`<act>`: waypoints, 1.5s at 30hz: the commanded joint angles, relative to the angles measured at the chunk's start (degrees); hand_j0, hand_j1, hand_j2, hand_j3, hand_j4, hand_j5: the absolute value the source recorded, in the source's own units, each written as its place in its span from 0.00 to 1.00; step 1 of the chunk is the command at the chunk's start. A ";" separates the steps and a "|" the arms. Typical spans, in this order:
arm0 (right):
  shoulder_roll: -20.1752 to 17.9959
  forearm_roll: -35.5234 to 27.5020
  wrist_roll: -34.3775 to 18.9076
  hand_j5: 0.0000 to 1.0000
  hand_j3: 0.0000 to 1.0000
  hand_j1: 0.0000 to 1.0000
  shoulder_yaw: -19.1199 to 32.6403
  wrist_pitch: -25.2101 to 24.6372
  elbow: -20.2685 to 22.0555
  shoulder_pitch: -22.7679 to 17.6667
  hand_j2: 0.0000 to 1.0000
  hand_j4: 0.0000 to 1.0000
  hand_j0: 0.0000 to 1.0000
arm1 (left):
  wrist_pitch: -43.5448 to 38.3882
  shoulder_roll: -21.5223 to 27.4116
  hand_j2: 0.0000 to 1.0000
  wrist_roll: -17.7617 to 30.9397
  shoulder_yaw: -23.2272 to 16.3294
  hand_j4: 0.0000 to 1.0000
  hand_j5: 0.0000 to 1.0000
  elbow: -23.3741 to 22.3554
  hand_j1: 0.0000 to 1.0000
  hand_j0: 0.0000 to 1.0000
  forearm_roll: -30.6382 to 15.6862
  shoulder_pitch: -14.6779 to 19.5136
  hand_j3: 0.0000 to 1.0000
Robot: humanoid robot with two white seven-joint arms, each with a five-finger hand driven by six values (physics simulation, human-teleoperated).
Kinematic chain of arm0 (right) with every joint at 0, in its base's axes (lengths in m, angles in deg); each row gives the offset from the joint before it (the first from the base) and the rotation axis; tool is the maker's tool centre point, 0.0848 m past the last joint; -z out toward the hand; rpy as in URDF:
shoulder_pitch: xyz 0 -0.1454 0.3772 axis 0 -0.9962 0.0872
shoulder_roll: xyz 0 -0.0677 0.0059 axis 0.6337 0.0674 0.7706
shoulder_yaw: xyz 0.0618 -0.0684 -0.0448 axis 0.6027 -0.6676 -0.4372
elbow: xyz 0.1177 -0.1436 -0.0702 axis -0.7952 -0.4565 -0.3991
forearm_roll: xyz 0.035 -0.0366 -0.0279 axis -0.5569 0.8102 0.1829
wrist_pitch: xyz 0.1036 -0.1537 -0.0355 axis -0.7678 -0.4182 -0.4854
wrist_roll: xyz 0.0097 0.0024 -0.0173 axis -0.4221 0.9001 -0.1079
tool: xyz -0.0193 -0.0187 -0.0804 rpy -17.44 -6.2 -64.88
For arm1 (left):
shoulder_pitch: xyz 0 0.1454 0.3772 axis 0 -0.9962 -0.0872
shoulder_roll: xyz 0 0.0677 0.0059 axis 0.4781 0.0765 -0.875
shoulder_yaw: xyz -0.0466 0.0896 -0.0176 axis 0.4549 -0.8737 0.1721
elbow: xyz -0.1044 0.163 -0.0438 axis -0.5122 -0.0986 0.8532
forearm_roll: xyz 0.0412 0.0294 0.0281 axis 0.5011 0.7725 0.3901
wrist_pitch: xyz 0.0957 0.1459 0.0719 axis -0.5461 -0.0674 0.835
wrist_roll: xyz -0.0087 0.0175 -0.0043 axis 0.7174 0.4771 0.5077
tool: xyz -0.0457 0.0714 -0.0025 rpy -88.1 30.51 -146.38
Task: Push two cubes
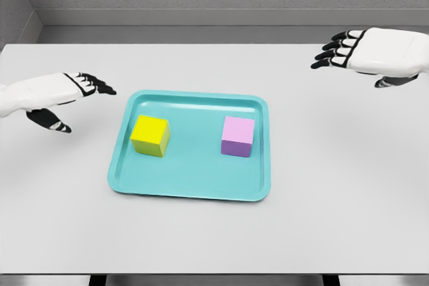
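A yellow cube [150,135] sits on the left half of a teal tray [191,185], and a pink-topped purple cube [238,136] sits on its right half. The two cubes are well apart. My left hand [80,95] hovers left of the tray, its fingers spread and holding nothing, a short way from the yellow cube. My right hand [348,51] hangs high at the upper right, fingers extended and relaxed, far from the purple cube.
The tray lies in the middle of a white table [335,199]. A grey wall runs behind the table's far edge.
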 commanded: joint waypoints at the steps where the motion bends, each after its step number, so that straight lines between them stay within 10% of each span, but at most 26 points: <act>1: 0.67 -0.22 0.01 1.00 1.00 1.00 -0.16 -0.15 0.08 0.00 1.00 1.00 1.00 | -0.11 -0.03 1.00 1.61 -0.31 1.00 1.00 -0.04 1.00 1.00 -0.41 0.00 1.00; 5: 1.29 -0.40 0.01 1.00 1.00 1.00 -0.25 -0.15 -0.18 0.88 1.00 1.00 1.00 | -0.11 -0.38 0.96 1.62 -0.48 0.96 0.96 -1.27 0.96 0.96 -0.33 0.18 0.96; 6: 1.37 -0.40 0.01 1.00 1.00 1.00 -1.83 -0.15 -0.01 0.79 1.00 1.00 1.00 | -0.11 -0.56 0.72 2.14 -1.01 0.72 0.72 -1.27 0.72 0.72 0.46 0.18 0.72; 7: 1.46 -0.14 0.01 0.83 0.83 0.83 -3.94 -0.15 0.43 0.88 0.83 0.83 0.83 | -0.11 -1.52 0.42 5.65 -3.91 0.42 0.42 -1.00 0.42 0.42 3.63 0.26 0.42; 8: 1.55 -0.31 0.01 0.41 0.41 0.41 -4.47 -0.15 1.66 1.14 0.41 0.41 0.41 | -0.11 -3.54 0.29 10.07 -4.26 0.29 0.29 -1.09 0.29 0.29 4.07 0.53 0.29; 9: 2.08 -0.31 0.01 0.22 0.22 0.22 -5.52 -0.15 2.80 1.14 0.22 0.22 0.22 | -0.11 -3.98 0.25 10.07 -4.79 0.25 0.25 -2.05 0.25 0.25 4.42 0.53 0.25; 11: 2.16 -0.22 0.01 0.06 0.06 0.06 -10.00 -0.15 3.77 1.23 0.06 0.06 0.06 | -0.11 -5.56 0.01 10.07 -6.46 0.01 0.01 -4.17 0.01 0.01 4.77 1.23 0.01; 28: 9.72 2.41 0.01 0.10 0.10 0.10 -19.15 -0.15 2.81 1.49 0.10 0.10 0.10 | -0.11 -12.42 0.00 10.07 -5.22 0.00 0.00 -3.46 0.00 0.00 4.86 5.89 0.00; 45: 18.34 3.64 0.01 0.13 0.13 0.13 -22.84 -0.15 -10.82 4.83 0.13 0.13 0.13 | -0.11 -14.18 0.00 10.07 -7.08 0.00 0.00 -3.90 0.00 0.00 7.14 6.06 0.00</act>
